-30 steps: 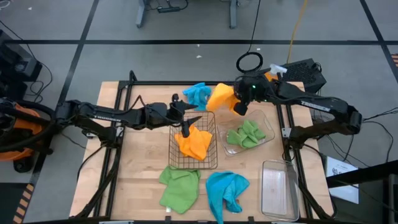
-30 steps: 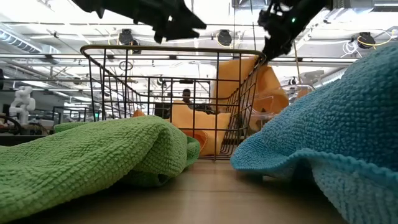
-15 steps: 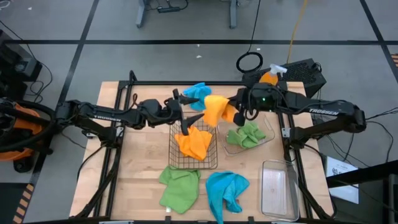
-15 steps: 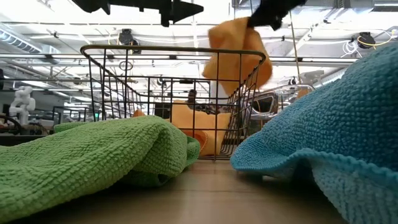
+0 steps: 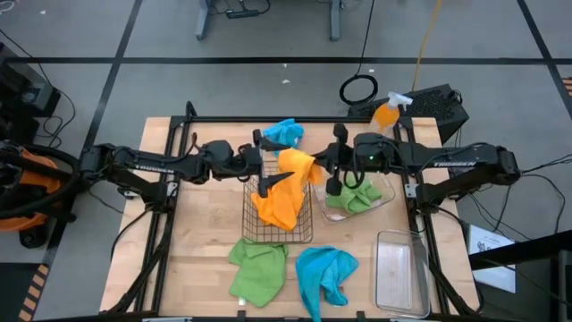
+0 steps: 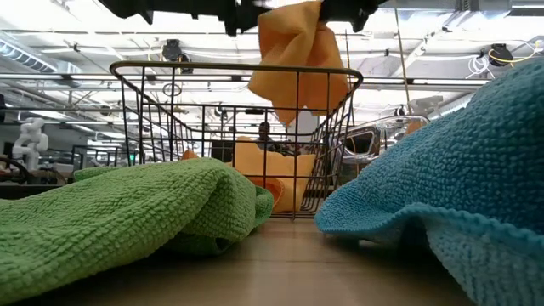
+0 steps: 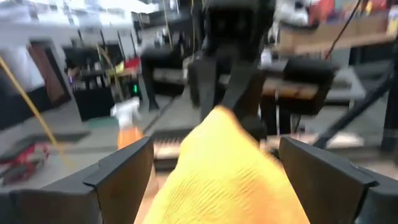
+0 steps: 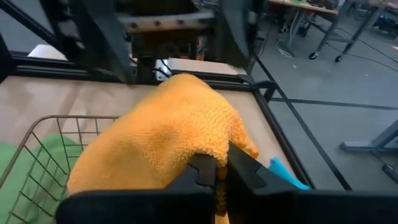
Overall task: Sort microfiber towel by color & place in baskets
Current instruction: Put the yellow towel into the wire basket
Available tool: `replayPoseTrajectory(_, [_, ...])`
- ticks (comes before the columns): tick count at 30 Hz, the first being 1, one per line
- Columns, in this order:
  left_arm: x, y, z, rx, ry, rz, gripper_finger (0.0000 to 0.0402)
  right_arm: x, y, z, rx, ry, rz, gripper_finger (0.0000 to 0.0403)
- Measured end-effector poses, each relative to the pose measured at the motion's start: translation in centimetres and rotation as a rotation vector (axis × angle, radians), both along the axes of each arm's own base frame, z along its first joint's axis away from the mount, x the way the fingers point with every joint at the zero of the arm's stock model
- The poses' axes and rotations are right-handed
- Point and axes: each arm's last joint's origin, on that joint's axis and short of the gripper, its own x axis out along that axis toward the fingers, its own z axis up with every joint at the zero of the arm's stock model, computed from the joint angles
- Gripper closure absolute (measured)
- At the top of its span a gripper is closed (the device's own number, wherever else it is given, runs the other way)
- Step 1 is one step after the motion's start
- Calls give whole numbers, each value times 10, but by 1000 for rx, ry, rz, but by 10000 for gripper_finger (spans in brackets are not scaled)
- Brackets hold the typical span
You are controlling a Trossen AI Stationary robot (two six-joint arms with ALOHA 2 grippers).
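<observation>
Overhead, the table (image 5: 201, 250) is seen with bare wood along its left side; the front edge is crowded by cloths. Three containers are counted: dark wire basket (image 5: 252, 234) at centre, clear square tub (image 5: 386, 190) to its right, clear rectangular bin (image 5: 399, 268) at the front right corner. Six towels are counted: one orange towel (image 5: 279, 204) lies inside the wire basket, a second orange towel (image 5: 296, 164) is pinched in the closed right gripper (image 5: 328, 172) above the basket's far rim; green cloths are seen in the tub (image 5: 354, 193) and at the front (image 5: 257, 266); blue ones at the front (image 5: 323, 273) and back (image 5: 284, 131). The left gripper (image 5: 271, 159) is held spread wide, empty, just beside the hanging towel.
</observation>
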Motion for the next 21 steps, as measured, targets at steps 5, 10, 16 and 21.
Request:
replayPoseTrajectory(5, [-1,10,-11,-14,118,1,49,13,8,-5,-5,-27,29,400])
replayPoseTrajectory(10, [-2,10,-16,-23,167,-90,64,23,12,-9,-21,-51,51,400])
replayPoseTrajectory(16, [-1,6,-17,-24,171,-121,156,27,13,-10,-21,-67,53,399])
replayPoseTrajectory(21, [-1,7,-17,-25,170,-122,274,27,13,-10,6,-71,45,399])
